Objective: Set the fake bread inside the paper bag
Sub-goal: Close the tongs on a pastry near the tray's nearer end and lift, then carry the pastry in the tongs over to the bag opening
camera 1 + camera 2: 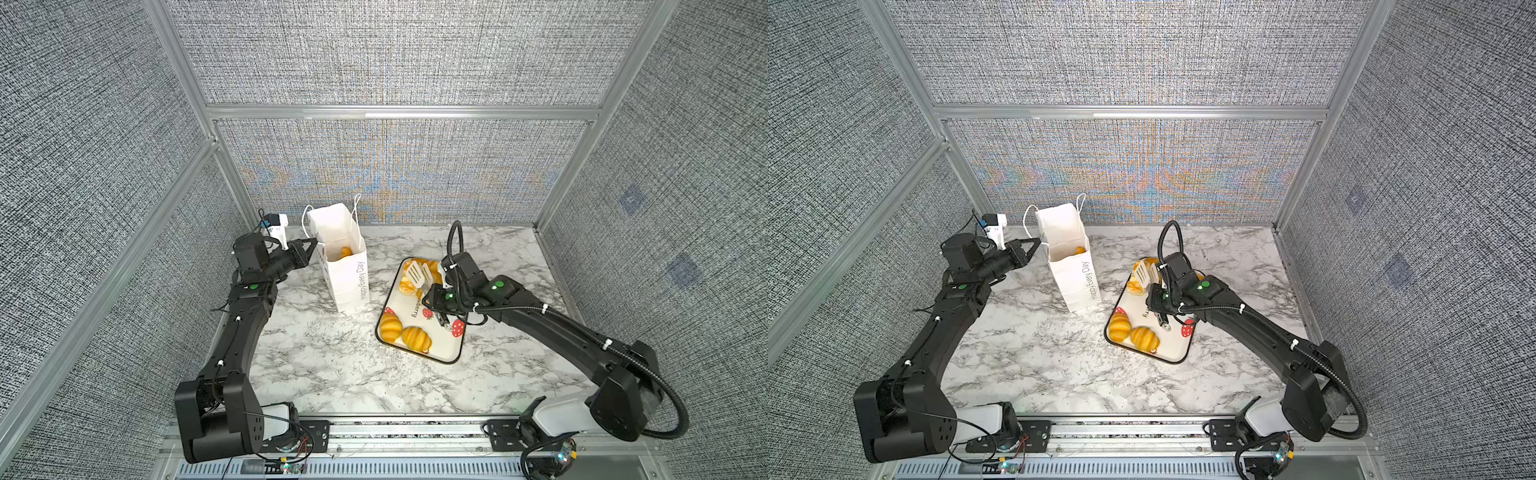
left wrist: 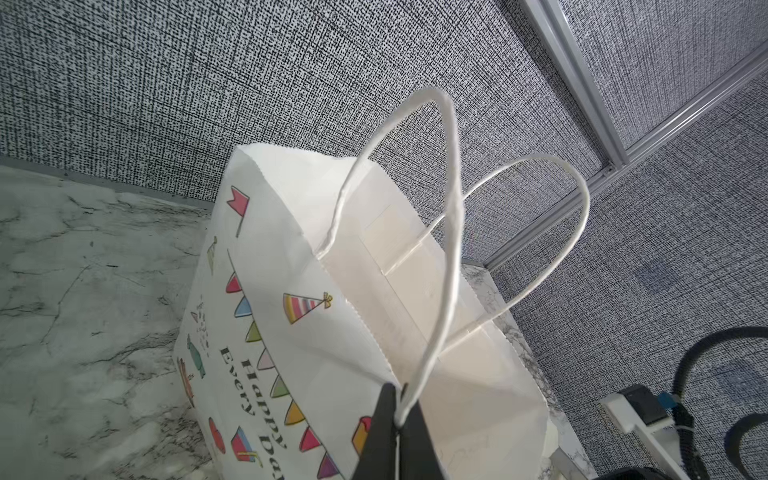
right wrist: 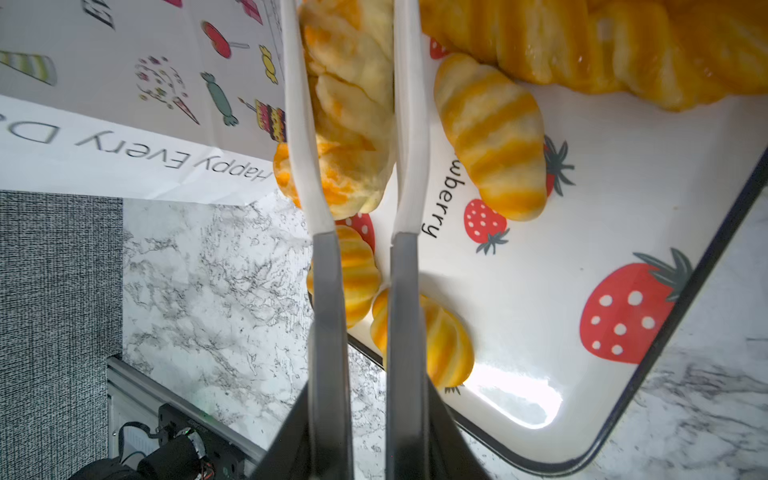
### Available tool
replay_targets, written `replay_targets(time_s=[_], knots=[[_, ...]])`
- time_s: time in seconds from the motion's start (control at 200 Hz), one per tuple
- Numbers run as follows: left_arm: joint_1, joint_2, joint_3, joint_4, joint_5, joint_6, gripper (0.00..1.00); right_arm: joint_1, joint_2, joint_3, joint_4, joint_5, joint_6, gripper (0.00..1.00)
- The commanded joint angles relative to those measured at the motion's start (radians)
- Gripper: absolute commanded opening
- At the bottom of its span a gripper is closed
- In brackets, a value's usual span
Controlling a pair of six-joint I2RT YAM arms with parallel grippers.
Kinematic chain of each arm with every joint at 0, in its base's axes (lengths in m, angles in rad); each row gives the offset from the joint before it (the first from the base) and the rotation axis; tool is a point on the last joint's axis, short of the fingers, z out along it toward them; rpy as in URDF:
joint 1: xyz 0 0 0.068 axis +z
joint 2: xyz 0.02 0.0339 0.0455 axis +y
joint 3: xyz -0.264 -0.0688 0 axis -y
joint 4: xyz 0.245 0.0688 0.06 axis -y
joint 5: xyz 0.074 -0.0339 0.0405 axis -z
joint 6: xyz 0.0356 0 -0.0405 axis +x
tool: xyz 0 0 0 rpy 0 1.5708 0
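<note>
Two arms share the job. The left gripper [image 1: 312, 242] is pinched tight on the paper bag [image 1: 348, 286] at its left rim, where a cord handle [image 2: 446, 257] meets the paper, steadying the upright bag with its mouth open upward. The right gripper [image 1: 435, 296] clamps the handles of the white tongs [image 1: 419, 274]. The right wrist view shows the blades narrowed around a flaky golden pastry [image 3: 351, 124] at the far end of the strawberry tray [image 1: 442, 347]. Whether it is lifted clear I cannot tell. One piece of bread [image 1: 345, 252] already lies inside the bag, and two croissants [image 1: 390, 326] sit at the tray's near end. The bag mouth lies left and slightly far of the tongs, well apart and higher than the tray. So the right arm, the nearer one, would likely have to rise, then cross left. The pastry's long axis runs along the blades, which should suit the narrow mouth.
</note>
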Motion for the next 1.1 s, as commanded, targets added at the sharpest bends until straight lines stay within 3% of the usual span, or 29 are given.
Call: replay_targets(time_s=[0.0,0.615,1.096], knots=[[0.000,0.002,-0.002,0.024,0.002,0.007,0.00,0.000,-0.011,0.043,0.001,0.014,-0.027,0.32],[0.002,-0.001,-0.003,0.025,0.004,0.004,0.00,0.032,-0.052,0.171,0.231,-0.164,-0.064,0.32],[0.001,0.000,-0.002,0.025,0.006,0.004,0.00,0.106,0.113,0.365,0.305,-0.244,-0.107,0.32]])
